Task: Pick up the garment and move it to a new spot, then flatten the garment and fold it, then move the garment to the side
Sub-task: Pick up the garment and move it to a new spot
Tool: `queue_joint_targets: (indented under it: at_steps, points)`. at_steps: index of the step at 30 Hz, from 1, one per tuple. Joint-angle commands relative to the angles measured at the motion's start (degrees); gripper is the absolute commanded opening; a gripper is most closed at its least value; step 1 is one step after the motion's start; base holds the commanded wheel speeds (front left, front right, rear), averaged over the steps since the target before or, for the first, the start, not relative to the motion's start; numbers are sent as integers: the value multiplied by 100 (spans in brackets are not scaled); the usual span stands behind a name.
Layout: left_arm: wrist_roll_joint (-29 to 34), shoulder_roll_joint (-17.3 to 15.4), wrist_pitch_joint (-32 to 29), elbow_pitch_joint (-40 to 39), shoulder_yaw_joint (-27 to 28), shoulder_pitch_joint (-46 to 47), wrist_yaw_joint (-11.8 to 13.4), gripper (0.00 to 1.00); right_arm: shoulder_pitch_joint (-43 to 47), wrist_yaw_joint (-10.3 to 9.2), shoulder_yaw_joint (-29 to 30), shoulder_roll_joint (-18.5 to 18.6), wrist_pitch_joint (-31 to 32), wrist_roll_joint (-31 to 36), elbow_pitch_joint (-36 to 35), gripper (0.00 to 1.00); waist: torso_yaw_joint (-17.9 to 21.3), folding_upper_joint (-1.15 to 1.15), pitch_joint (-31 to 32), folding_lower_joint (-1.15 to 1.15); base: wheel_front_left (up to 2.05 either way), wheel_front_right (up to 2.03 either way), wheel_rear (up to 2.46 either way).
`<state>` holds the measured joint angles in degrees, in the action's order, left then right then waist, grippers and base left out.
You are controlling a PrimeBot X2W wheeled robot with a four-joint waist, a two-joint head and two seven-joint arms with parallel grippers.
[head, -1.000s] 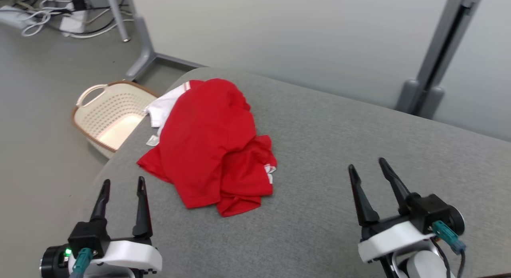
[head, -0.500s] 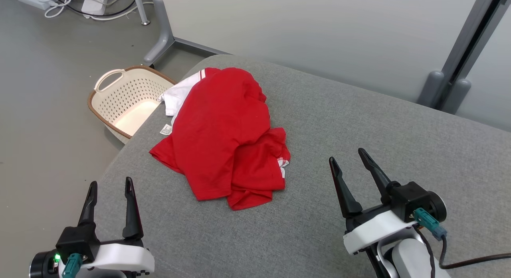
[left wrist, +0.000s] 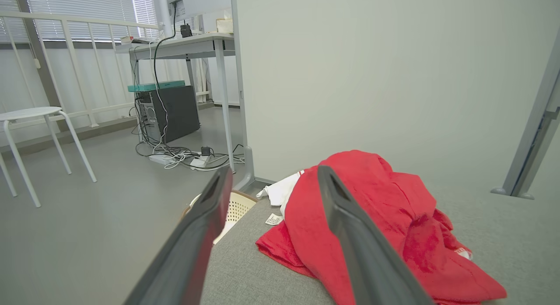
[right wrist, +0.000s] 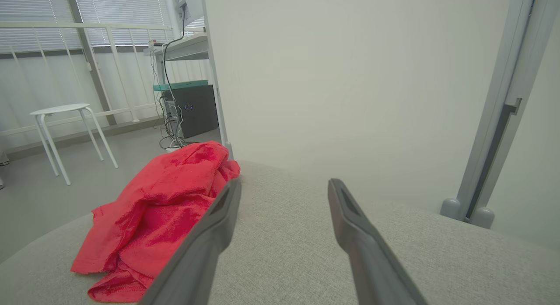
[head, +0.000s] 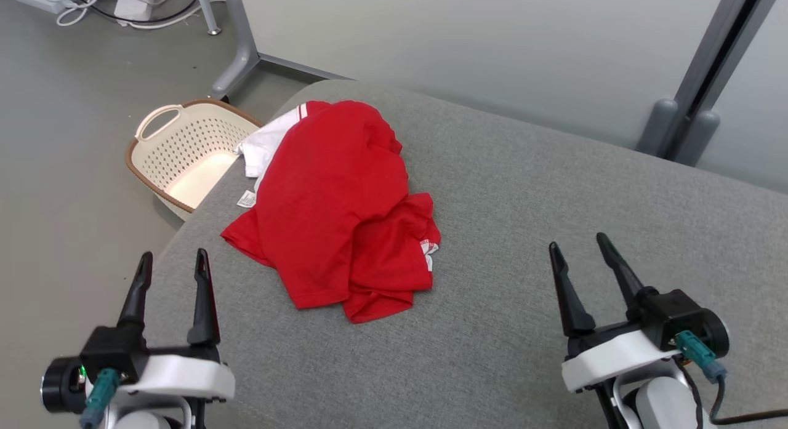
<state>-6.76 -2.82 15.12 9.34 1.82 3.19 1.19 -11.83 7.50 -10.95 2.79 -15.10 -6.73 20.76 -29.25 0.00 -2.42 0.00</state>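
Here, the left hand [head: 173, 253] and right hand [head: 577, 240] hover spread, apart from the crumpled garment [head: 332, 207].

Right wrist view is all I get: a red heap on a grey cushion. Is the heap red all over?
Observer: No. The red garment has a white part at its far left end.
Operator: Is anything else near it?
Observer: A cream laundry basket stands on the floor just beyond that end.
Operator: Is the other claw holding anything?
Observer: No. The left gripper is open, apart from the red garment.
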Motion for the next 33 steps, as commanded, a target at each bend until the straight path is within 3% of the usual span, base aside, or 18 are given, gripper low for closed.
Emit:
queue_joint_targets:
  at_steps: [1,7,10,12,15,20,23,33]
  points:
    - [31,-26,6,23,29,128,-50,100,46,-2,45,20,-10,52,-49,100,31,0,-49,0,0,0,0]
    - [-259,-106,4,116,278,840,-524,100,-159,-2,574,22,-10,548,-373,100,424,0,-663,0,0,0,0]
    - [-706,-151,-42,577,311,1305,-732,100,-256,-2,892,20,11,754,-558,100,539,0,-931,0,0,0,0]
    - [-931,-386,-247,952,223,1742,-817,100,-324,-2,1091,20,69,869,-718,100,599,0,-1123,0,0,0,0]
    - [-1511,-561,-706,1476,38,2326,-869,100,-395,-1,1263,16,173,1023,-885,100,688,0,-1372,0,0,0,0]
    - [-2970,-1139,-1749,1991,-715,3150,-863,100,-485,-1,1265,17,259,1070,-1041,100,812,0,-1674,0,0,0,0]
    - [-3459,-1498,-2103,2161,-1150,3489,-864,100,-523,-1,1122,17,274,961,-987,100,890,0,-1818,0,0,0,0]
    - [-4324,-2060,-2912,2807,-2308,4258,-866,100,-711,-2,825,19,177,916,-803,100,1035,0,-2169,0,0,0,0]
